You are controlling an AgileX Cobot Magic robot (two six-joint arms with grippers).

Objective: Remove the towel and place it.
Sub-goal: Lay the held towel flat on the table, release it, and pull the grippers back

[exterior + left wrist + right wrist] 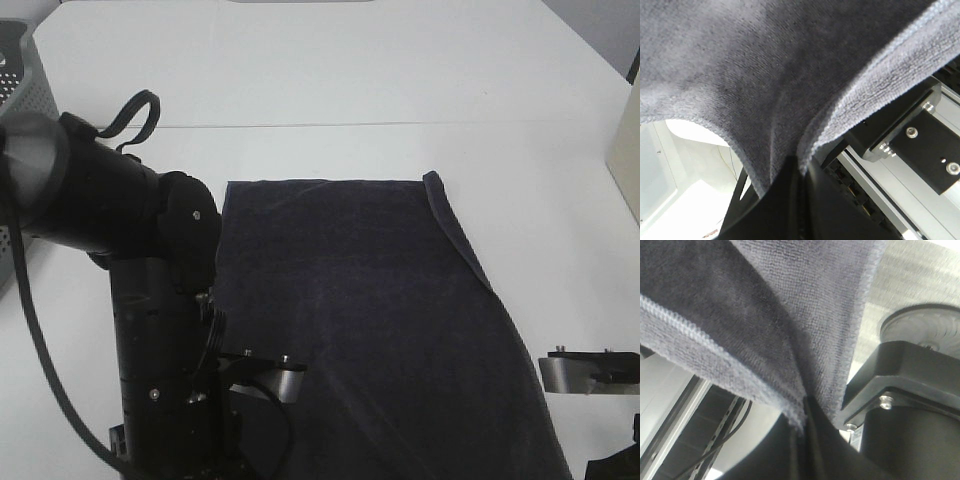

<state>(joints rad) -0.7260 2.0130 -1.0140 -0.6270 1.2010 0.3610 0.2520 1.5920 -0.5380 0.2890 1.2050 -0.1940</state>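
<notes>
So the towel is a big dark navy-charcoal rectangle, spread mostly flat on the white table. It runs from about the middle of the table down toward the near edge, where it leaves the overhead shot. The far edge is straight and tidy. The far right corner is flipped over, so a narrow folded strip runs down part of the right side. Close up it's a fuzzy terry pile with a stitched hem that looks paler, almost blue-grey, along the edge.

Both wrist cams show the cloth bunched up and coming to a point in the black jaws. The left gripper is clamped on the towel with a hemmed edge curling off to one side, and the right gripper is pinching it the same way, hem draped across.

From overhead, the bulky black left arm covers the towel's near left part. A grey perforated basket sits at the far left edge of the table, well away from the towel.
</notes>
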